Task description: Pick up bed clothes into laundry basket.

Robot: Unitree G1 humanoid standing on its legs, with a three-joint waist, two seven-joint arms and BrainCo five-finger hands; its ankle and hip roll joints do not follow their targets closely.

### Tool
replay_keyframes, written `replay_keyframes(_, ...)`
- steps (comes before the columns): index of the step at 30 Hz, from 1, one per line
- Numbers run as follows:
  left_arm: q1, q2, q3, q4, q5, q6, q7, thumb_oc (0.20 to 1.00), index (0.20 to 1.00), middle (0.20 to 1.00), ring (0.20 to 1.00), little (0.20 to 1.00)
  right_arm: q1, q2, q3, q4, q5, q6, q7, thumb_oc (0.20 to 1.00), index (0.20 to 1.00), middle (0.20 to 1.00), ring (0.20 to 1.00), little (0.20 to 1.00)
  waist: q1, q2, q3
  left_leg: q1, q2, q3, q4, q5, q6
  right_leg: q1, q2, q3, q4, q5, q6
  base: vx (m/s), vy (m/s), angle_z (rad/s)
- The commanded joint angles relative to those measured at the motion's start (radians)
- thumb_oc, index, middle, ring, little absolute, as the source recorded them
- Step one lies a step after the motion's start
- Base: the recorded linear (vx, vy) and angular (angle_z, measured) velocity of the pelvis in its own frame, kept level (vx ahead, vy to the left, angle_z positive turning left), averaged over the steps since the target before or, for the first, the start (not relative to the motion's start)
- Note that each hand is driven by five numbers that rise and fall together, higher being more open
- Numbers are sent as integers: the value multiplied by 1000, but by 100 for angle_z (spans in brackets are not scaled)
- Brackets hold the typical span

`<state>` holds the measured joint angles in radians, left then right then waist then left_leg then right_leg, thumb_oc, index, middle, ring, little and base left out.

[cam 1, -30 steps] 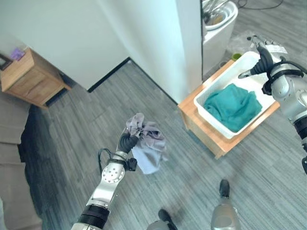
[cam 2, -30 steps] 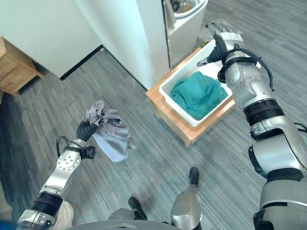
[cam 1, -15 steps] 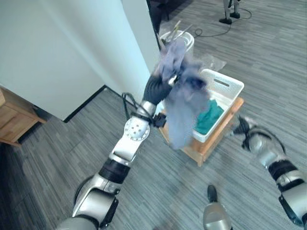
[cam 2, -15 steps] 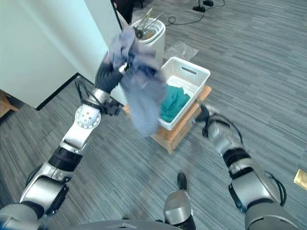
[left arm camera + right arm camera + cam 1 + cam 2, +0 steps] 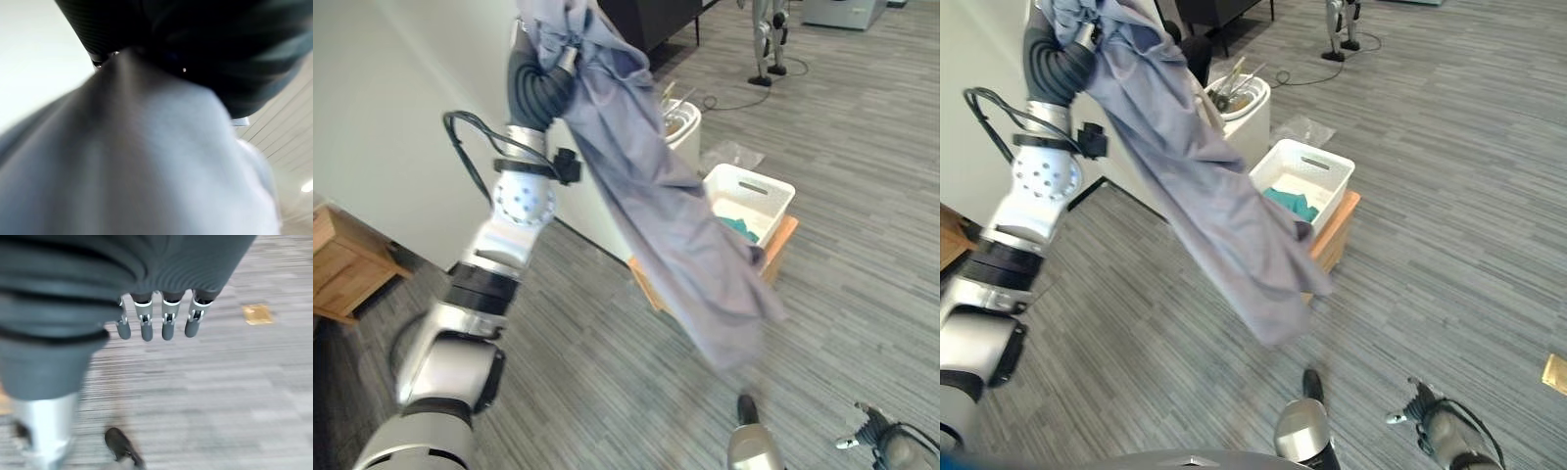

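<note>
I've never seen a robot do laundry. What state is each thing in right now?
Left hand: raised high, shut on the sheet.
Sheet: grey, hanging loose in the air.
Basket: white, on a wooden stand, teal cloth inside.
Right hand: low, open, holding nothing.

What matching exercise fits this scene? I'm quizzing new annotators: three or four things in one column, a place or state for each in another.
Things:
1. grey sheet
2. teal cloth
3. white laundry basket
4. right robot hand

Places or states:
A. lying inside the basket
B. standing on a low wooden stand
C. hanging from the raised left robot hand
D. low above the floor, fingers straight, holding nothing

Pairs: 1-C, 2-A, 3-B, 4-D
</note>
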<state>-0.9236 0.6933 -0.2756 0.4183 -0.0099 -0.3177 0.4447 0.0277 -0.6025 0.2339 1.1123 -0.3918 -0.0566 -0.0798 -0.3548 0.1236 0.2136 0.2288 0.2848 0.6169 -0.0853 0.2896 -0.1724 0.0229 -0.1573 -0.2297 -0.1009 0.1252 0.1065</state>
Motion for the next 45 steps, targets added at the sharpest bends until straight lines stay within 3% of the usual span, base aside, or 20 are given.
replay_keyframes(1, -163, 154, 43, 107, 67, 45, 54, 200, 200, 200, 200, 200, 58, -24, -2, -35, 12, -22, 10, 1000, 1000, 1000, 1000, 1000, -53, -30, 5, 16, 30, 23, 93, 69, -89, 50, 38, 21, 14, -149, 28, -7, 18, 7)
replay_keyframes(4, -226, 186, -18, 197, 88, 69, 41, 200, 200, 200, 200, 200, 96, -38, -23, -66, 18, -24, 21, 1000, 1000, 1000, 1000, 1000, -77, -28, 8, 27, 18, 25, 88, 42, -89, 46, 31, 41, 14, -165, 39, 42, 35, 7)
replay_keyframes(5, -265, 202, -60, 253, 126, 92, 40, 200, 200, 200, 200, 200, 127, -49, -36, -103, 25, -30, 29, 1000, 1000, 1000, 1000, 1000, -107, -21, 14, 29, 12, 35, 80, 31, -89, 29, 29, 54, 14, -160, 44, 69, 54, -4)
replay_keyframes(8, -308, 197, -120, 309, 170, 112, 35, 200, 200, 200, 200, 200, 154, -51, -46, -160, 28, -34, 40, 1000, 1000, 1000, 1000, 1000, -125, -14, 18, 31, -1, 38, 67, 20, -89, 8, 25, 72, 14, -153, 50, 0, 17, -11)
replay_keyframes(11, -352, 179, -175, 354, 200, 120, 25, 200, 200, 200, 200, 200, 185, -54, -62, -274, 43, -46, 51, 1000, 1000, 1000, 1000, 1000, -169, 10, 19, 31, -29, 40, 48, 0, -89, -33, 27, 114, 14, -143, 60, 32, 36, -30)
replay_keyframes(17, -392, 139, -196, 361, 207, 121, 27, 200, 200, 200, 200, 200, 250, -49, -86, -435, 59, -64, 80, 1000, 1000, 1000, 1000, 1000, -202, 25, 7, 32, -45, 52, 31, 2, -89, -67, 25, 149, 14, -138, 67, 40, -8, -35)
replay_keyframes(23, -456, 151, -207, 365, 212, 122, 45, 200, 200, 200, 200, 200, 285, -79, -81, -524, 59, -81, 132, 1000, 1000, 1000, 1000, 1000, -211, 28, 8, 32, -49, 69, 33, 14, -89, -82, 19, 167, 14, -133, 71, 33, -18, -29)
replay_keyframes(30, -492, 159, -223, 414, 195, 129, 38, 200, 200, 200, 200, 200, 282, -75, -67, -491, 54, -83, 138, 1000, 1000, 1000, 1000, 1000, -209, 26, 10, 26, -43, 78, 39, 16, -89, -91, 16, 173, 14, -126, 70, 7, -15, -5)
replay_keyframes(36, -477, 137, -218, 447, 189, 136, 34, 200, 200, 200, 200, 200, 231, -35, -28, -324, 52, -69, 107, 1000, 1000, 1000, 1000, 1000, -197, 18, 18, 18, -39, 77, 48, 16, -89, -89, 17, 168, 14, -123, 65, -4, -28, 3)
replay_keyframes(42, -459, 82, -220, 459, 170, 135, 23, 200, 200, 200, 200, 200, 164, 12, -5, -176, 88, -54, 61, 1000, 1000, 1000, 1000, 1000, -192, 12, 31, 9, -38, 79, 52, 6, -89, -101, 16, 172, 14, -113, 63, -17, -18, 0)
replay_keyframes(45, -375, 31, -195, 478, 140, 128, -35, 200, 200, 200, 200, 200, 124, 45, -5, -84, 117, -37, 39, 1000, 1000, 1000, 1000, 1000, -190, 16, 46, -8, -39, 78, 59, -3, -89, -118, 14, 180, 14, -108, 60, -44, -27, 0)
